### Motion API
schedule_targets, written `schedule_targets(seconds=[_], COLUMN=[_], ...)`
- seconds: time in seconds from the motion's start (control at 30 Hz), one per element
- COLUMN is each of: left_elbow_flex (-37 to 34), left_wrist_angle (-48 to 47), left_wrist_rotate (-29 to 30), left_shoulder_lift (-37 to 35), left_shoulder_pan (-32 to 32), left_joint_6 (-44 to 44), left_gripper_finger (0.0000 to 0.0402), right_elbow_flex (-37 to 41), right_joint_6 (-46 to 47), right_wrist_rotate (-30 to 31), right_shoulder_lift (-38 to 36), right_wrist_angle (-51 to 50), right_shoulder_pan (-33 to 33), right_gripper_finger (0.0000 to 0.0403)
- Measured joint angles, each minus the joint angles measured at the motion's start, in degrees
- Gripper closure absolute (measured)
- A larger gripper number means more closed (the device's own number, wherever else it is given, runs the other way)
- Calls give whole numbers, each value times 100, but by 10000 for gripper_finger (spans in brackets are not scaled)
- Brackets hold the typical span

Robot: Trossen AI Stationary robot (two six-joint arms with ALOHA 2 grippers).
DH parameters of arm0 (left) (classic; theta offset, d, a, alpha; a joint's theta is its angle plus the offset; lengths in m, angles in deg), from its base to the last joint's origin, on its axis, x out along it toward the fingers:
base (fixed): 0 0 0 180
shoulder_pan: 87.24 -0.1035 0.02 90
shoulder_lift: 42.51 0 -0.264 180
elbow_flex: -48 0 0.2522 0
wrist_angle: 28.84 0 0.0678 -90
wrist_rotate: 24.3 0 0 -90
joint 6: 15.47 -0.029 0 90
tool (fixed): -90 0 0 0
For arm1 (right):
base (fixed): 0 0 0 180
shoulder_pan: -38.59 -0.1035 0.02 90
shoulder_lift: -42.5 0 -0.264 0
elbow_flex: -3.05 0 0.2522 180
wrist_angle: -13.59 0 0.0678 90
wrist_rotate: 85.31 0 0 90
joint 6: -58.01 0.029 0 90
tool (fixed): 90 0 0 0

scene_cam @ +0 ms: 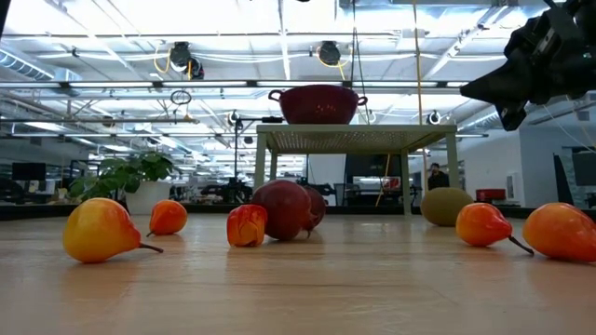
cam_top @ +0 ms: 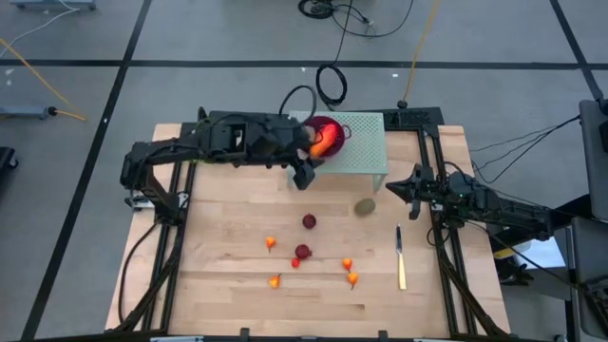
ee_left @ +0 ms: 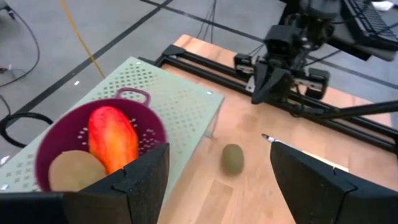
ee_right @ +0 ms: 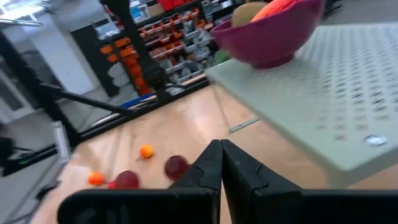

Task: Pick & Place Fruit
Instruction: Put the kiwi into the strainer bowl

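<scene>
While the left end effector (cam_top: 306, 173) hangs at the shelf's near edge, fingers apart and empty, the high view shows the red colander (cam_top: 328, 133) on the green perforated shelf (cam_top: 366, 147) at 12 o'clock already holding a longish orange-red fruit (cam_top: 321, 144). Right end effector (cam_top: 394, 186) waits at 3 o'clock. Left on the counter (cam_top: 228, 275): one green oval (cam_top: 365, 206), two dark red balls (cam_top: 310, 221), several small orange-red bits (cam_top: 274, 281). Knife (cam_top: 400, 258) at 4 o'clock.

Low view: loose pieces in a row across the counter, small orange-red ones (scene_cam: 100, 230) outermost, dark red ball (scene_cam: 284, 209) mid; colander contents hidden.

Left wrist view: shows a brownish oval (ee_left: 76, 171) inside the colander beside the long fruit; second oval (ee_left: 233, 158) on the counter by the shelf. Two in, so roughly a quarter done, my estimate.

Right wrist view: right fingers (ee_right: 208, 169) pressed together, nothing held.
</scene>
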Motion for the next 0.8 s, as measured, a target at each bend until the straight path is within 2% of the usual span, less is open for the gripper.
schedule_targets(seconds=[0.2, 0.4, 0.57, 0.8], left_elbow_flex=[0, -54, -824, -1462], left_wrist_angle=[18, 93, 1033, 1503], left_wrist_rotate=[173, 59, -615, -957], left_shoulder_lift=[0, 2, 15, 6], left_shoulder_pan=[342, 554, 574, 527], left_joint_6=[-5, -97, -111, -107], left_gripper_finger=[128, 128, 128, 128], right_elbow_flex=[0, 0, -1, 0], right_joint_6=[19, -6, -51, -62], right_wrist_rotate=[-161, -163, -163, -166], right_shoulder_lift=[0, 0, 0, 0], right_wrist_angle=[0, 0, 0, 0], right_shoulder_pan=[-2, -2, -2, -2], right_gripper_finger=[403, 403, 403, 403])
